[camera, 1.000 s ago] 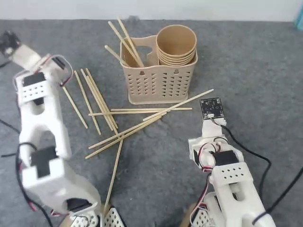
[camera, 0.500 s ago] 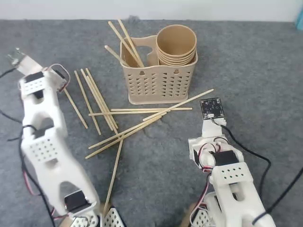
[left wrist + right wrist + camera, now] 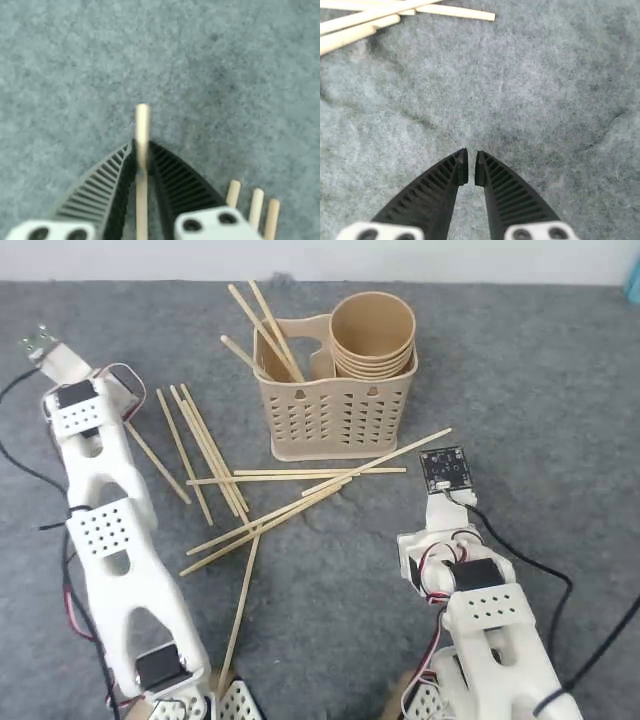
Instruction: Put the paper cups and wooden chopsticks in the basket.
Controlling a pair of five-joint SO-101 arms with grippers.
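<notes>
Carpet [image 3: 560, 390], grey, under loose chopsticks [image 3: 212, 455].

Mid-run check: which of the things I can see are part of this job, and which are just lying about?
Job:
basket
paper cups, stacked inside it
chopsticks in the basket
loose chopsticks on the mat
one chopstick, clamped in the left gripper

Lying about:
grey mat
blue object at the far edge

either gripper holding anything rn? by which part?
Left gripper is shut on one wooden chopstick, gripped near its end, with a short tip poking past. Right gripper is shut and holds nothing.
</notes>
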